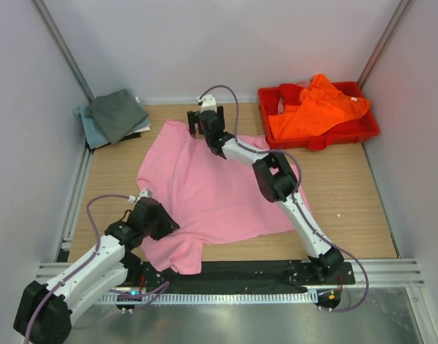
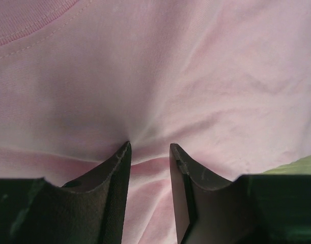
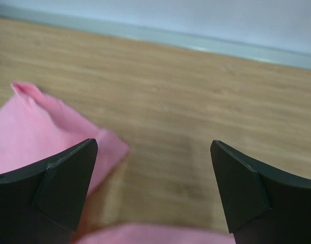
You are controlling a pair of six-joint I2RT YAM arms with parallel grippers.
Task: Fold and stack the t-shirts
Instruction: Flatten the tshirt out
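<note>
Roughly halfway, I'd say: grey shirt (image 1: 117, 113) folded on the blue-grey shirt (image 1: 93, 135) upper left, orange shirt (image 1: 315, 107) heaped in the tray (image 1: 348, 136) upper right. Pink shirt (image 1: 204, 186) lies unfolded mid-frame. The left claw (image 2: 150, 152) is part open on its cloth, and the right claw (image 3: 154, 147) is spread wide at its top edge.

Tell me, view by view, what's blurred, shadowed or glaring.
Top external: sharp, evenly lit, dull glare on the metal sheet. Left wrist: pink t-shirt in focus, shadowed near the left gripper. Right wrist: table softly blurred throughout.
</note>
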